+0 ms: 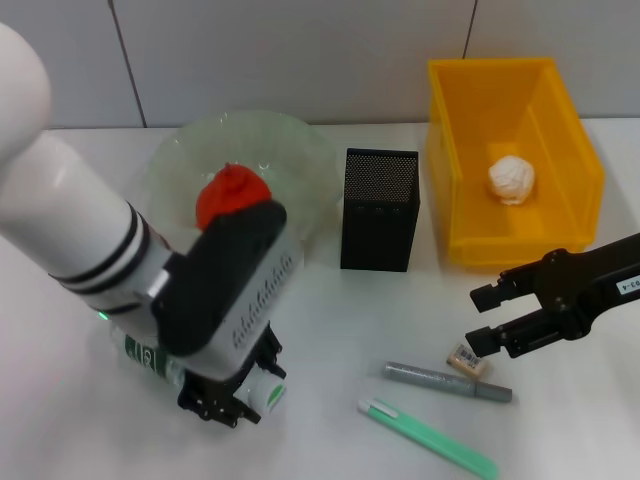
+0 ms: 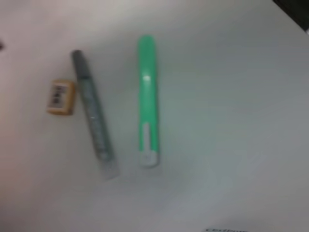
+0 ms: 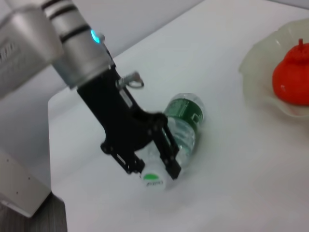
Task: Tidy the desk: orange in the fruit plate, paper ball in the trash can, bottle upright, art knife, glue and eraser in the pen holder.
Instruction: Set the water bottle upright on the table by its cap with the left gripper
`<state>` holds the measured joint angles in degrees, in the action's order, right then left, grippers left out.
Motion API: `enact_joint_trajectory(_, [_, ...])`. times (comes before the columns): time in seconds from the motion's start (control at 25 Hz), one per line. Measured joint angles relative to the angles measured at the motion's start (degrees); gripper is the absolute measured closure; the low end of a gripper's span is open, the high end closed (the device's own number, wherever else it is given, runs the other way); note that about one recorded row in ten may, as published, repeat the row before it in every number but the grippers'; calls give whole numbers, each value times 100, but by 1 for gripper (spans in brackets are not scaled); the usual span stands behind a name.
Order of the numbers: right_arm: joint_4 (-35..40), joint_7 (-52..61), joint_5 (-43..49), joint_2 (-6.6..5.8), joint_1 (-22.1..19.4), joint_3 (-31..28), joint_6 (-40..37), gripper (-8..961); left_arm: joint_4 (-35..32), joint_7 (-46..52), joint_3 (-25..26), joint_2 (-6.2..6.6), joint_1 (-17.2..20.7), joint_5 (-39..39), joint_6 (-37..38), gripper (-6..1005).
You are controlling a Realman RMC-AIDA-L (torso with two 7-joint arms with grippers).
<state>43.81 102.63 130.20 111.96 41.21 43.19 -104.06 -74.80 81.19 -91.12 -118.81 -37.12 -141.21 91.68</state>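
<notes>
The bottle [image 3: 183, 128] lies on its side at the lower left of the head view, largely hidden there under the left gripper [image 1: 235, 400]. The right wrist view shows what the head view cannot: the bottle's long axis runs flat along the table and the left jaws straddle its neck, closed on it just behind the cap [image 3: 152, 179]. Standing it up looks like the step in hand, and the left arm is plainly the nearer one. The right gripper [image 1: 485, 320] hangs at lower right with jaws spread, just above the eraser [image 1: 466, 360]. The orange [image 1: 230, 195] sits in the fruit plate [image 1: 300, 150]; the paper ball [image 1: 511, 179] lies in the trash can [image 1: 580, 160].
</notes>
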Motion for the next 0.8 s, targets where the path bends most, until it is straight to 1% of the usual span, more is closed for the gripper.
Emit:
enact_joint_trajectory(0.04, [-17,-7,8,-6,12,32,0,172,-39,129,217,6,-35,57,121,552])
enact_joint_trajectory(0.08, [-28,-9,11,-9,22,67,8,172,-43,163,267,6,-46,66,151,553])
enact_joint_trajectory(0.16, [-37,-8,14,-8,37,130,31,172,-53,316,600,8,-102,131,285,554])
enact_joint_trajectory(0.44, [-2,-129,21,-8,53,362,20,172,-73,805,1883,18,-232,470,752,556])
enact_joint_trajectory(0.68, [82,-526,23,-13,2,317,-1,172,-68,1200,2763,35,-243,634,890,556])
enact_joint_trajectory(0.72, [84,-595,22,-13,-6,311,5,172,-68,1200,2763,35,-243,634,890,555])
enact_joint_trajectory(0.76, [85,-667,15,-13,-11,307,10,172,-68,1332,3093,42,-249,739,938,555])
enact_joint_trajectory(0.8, [88,-719,7,-13,-15,308,13,172,-66,1378,3222,44,-249,795,956,555])
